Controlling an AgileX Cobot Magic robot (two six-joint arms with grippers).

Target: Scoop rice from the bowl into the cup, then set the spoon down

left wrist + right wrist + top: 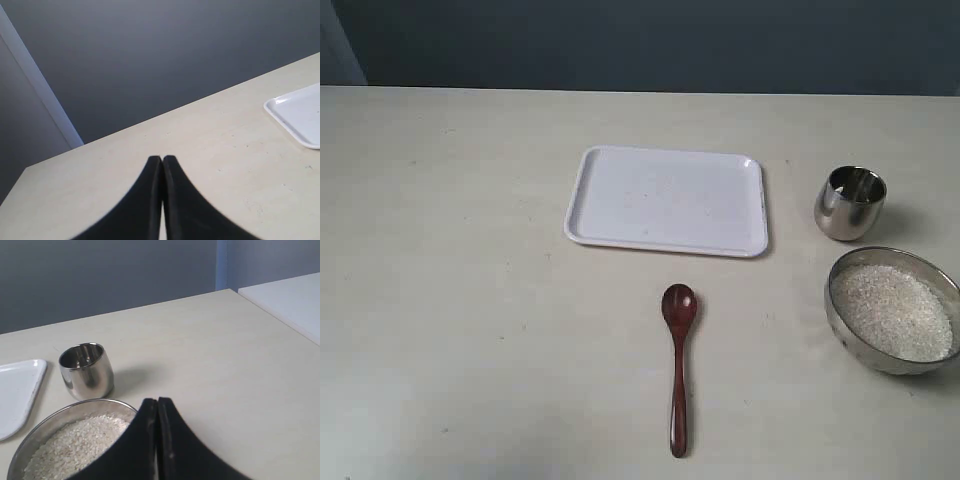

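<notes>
The wooden spoon [678, 366] lies flat on the table, its oval bowl toward the tray and its handle toward the front edge. At the right edge sits the wide steel bowl [842, 322], filled with white rice [892, 310]. Just behind it stands the small steel cup [849, 203], upright. The exterior view shows neither arm. My left gripper [162, 159] is shut and empty over bare table. My right gripper [157, 401] is also shut and empty, hovering beside the bowl [60, 418] with its rice [75, 447], the cup [87, 371] beyond.
A white rectangular tray [666, 200] lies empty at the table's middle, behind the spoon. Its corner shows in the left wrist view [299, 116] and its edge in the right wrist view [19, 390]. A dark wall stands behind the table.
</notes>
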